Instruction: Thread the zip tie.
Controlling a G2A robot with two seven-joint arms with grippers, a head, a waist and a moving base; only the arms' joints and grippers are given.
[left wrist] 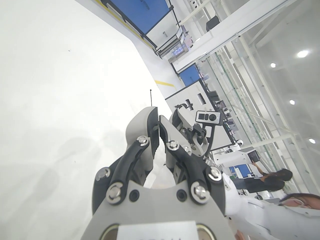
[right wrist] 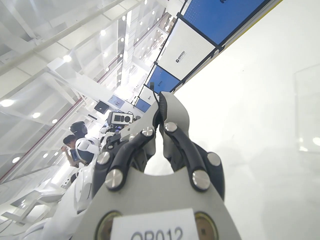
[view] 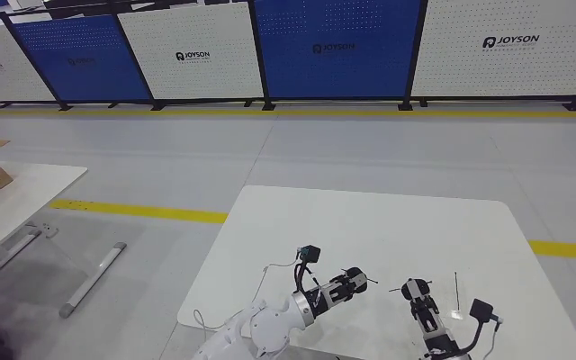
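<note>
Gripping a thin black plastic zip tie (right wrist: 153, 91), the right end effector (right wrist: 161, 98) has its two fingers shut tight on it. A short bit of the tie sticks out past the fingertips. The left end effector (left wrist: 158, 121) has its fingers closed together too. A thin black strip is pinched between them. Both end effectors are above the near edge of the white desk (view: 378, 225), close to each other with a small gap between them. A third thin black strip (view: 456, 292) lies flat on the desk, just beside the right end effector, on the side away from the left one.
</note>
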